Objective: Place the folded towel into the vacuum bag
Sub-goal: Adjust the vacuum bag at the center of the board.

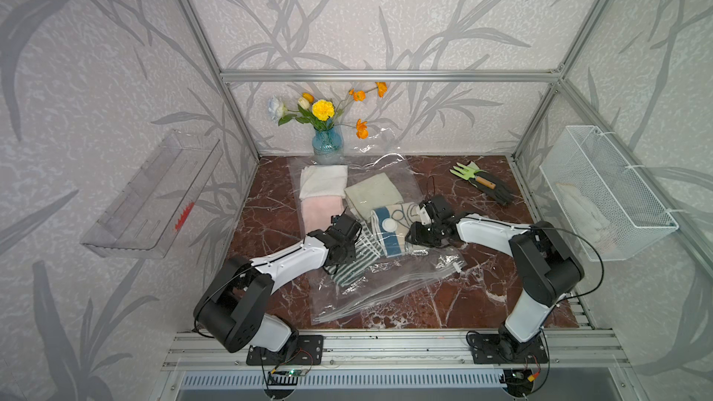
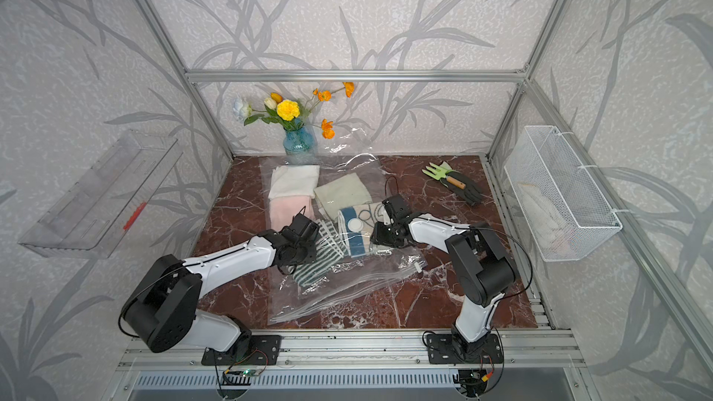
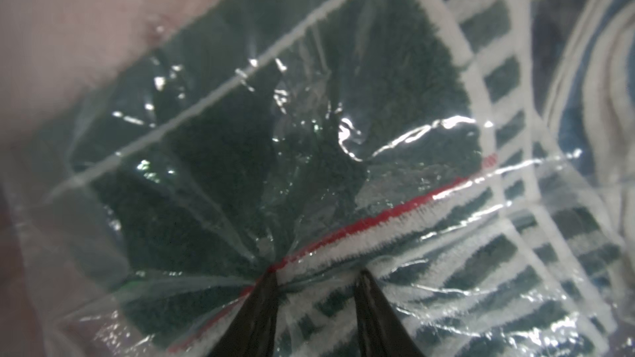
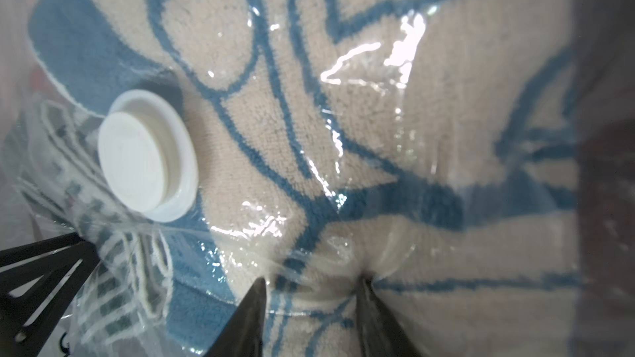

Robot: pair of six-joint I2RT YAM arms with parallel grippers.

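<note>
The vacuum bag [image 1: 386,287] lies flat on the marble table, its white valve cap [image 4: 144,156] on the top film and a small slider clip [image 1: 458,267] near the zip edge. Under the film lie several folded towels. My left gripper [image 3: 316,274] presses on the green-and-white striped towel [image 3: 240,149] through the plastic, which wrinkles around its tips. In both top views the striped towel [image 1: 359,260] [image 2: 320,264] lies towards the bag's near end. My right gripper [image 4: 311,281] digs into the cream towel with blue lines [image 4: 378,132] beside the cap, a ridge of cloth and film between its tips.
Deeper under the film lie a white towel [image 1: 323,181], a pink towel [image 1: 322,212] and a plain cream towel [image 1: 372,192]. A blue vase of flowers [image 1: 327,140] stands at the back. Garden gloves with a green fork [image 1: 482,183] lie back right. A wire basket [image 1: 605,194] hangs on the right wall.
</note>
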